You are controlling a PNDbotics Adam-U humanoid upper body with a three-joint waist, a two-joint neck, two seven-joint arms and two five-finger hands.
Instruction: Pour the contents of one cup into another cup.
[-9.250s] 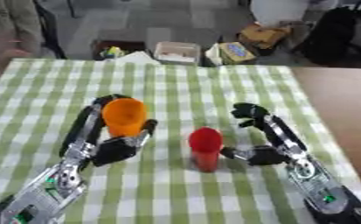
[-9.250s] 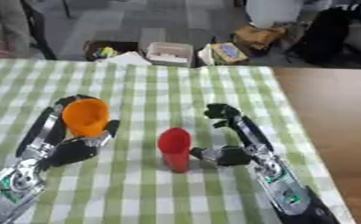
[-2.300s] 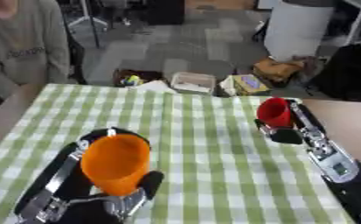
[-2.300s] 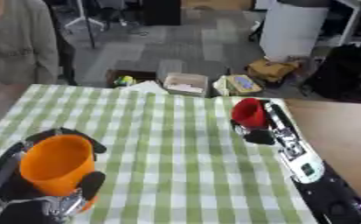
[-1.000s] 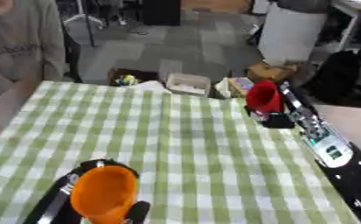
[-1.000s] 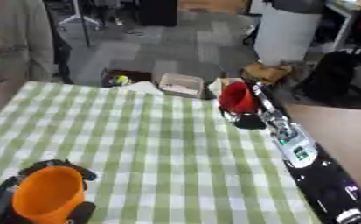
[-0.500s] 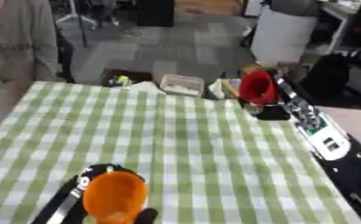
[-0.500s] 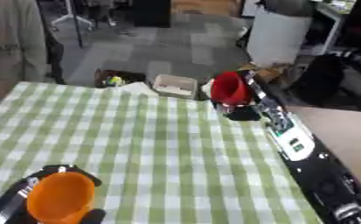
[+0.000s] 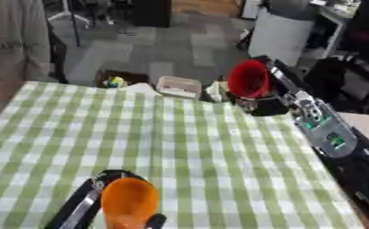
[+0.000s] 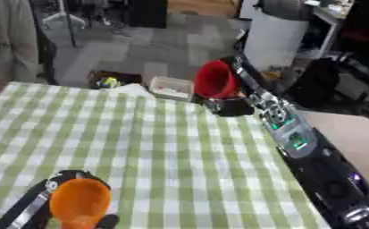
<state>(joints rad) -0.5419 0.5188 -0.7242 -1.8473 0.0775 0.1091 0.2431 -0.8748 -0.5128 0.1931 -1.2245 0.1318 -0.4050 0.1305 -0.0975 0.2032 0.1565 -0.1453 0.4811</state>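
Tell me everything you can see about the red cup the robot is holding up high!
The red plastic-looking cup is smooth, round and plain, with no handle showing. It is raised above the far right edge of the green checked tablecloth and tipped sideways, its open mouth facing left towards the camera. The robot's black right hand grips it from behind and below. Its red inside can be seen and looks empty.

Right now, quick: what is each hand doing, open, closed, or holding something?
Left hand: shut on the orange cup, low near the view's bottom edge.
Right hand: shut on the red cup, held up at the table's far side, mouth tipped leftward.
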